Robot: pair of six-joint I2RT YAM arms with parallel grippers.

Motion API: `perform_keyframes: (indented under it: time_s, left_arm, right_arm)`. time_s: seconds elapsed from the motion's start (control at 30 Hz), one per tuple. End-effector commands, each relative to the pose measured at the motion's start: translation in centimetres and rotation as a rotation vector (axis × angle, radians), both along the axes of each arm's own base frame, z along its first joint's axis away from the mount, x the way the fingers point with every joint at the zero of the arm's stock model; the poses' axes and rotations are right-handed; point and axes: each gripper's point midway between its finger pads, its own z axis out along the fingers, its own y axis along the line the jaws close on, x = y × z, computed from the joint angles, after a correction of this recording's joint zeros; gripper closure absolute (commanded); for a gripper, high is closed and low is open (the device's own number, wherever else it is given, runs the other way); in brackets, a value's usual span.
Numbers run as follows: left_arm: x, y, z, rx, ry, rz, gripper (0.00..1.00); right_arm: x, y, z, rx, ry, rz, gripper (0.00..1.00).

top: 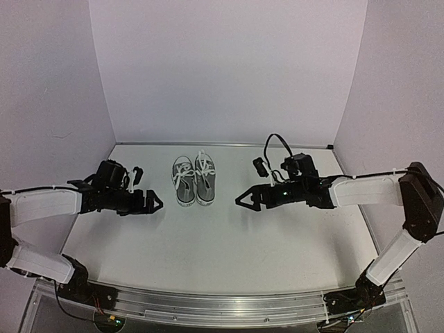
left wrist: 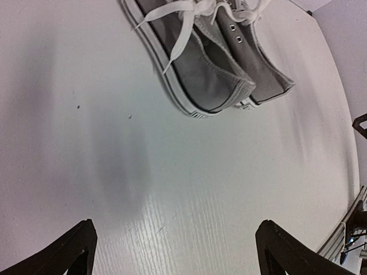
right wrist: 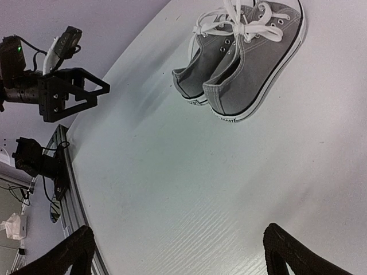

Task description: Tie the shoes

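Shoes [top: 194, 180]: side by side; laces [right wrist: 241, 26] look bowed
Claws: left gripper [top: 154, 202], right gripper [top: 239, 200] both spread wide, empty
Risk: snagging a loop could undo a bow; might drag a shoe

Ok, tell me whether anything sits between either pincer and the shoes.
Nothing visible does. The shoes stand side by side, with only bare table between them and the left pincer on one side and the right pincer on the other. Both pincers are open and empty.
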Motion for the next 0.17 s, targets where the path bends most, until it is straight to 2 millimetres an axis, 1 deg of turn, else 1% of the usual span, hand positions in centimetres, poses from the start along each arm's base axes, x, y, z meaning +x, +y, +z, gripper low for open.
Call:
perform_keyframes:
  time_s: [0.0,0.07,0.13]
  left_arm:
    - [-0.41,1.49,0.54,-0.04,-0.041,0.111,0.0]
    - [-0.64,1.87,0.44,-0.041,-0.048,0.127,0.0]
    - [-0.61,1.89,0.69,-0.043,-0.055,0.128,0.0]
  right_arm:
    - [-0.28,0.17,-0.07,0.063,-0.018,0.01,0.02]
    - [-0.53,0.02,-0.09,0.071,-0.02,0.011,0.02]
    - [-0.74,0.05,0.5,0.087,-0.032,0.02,0.02]
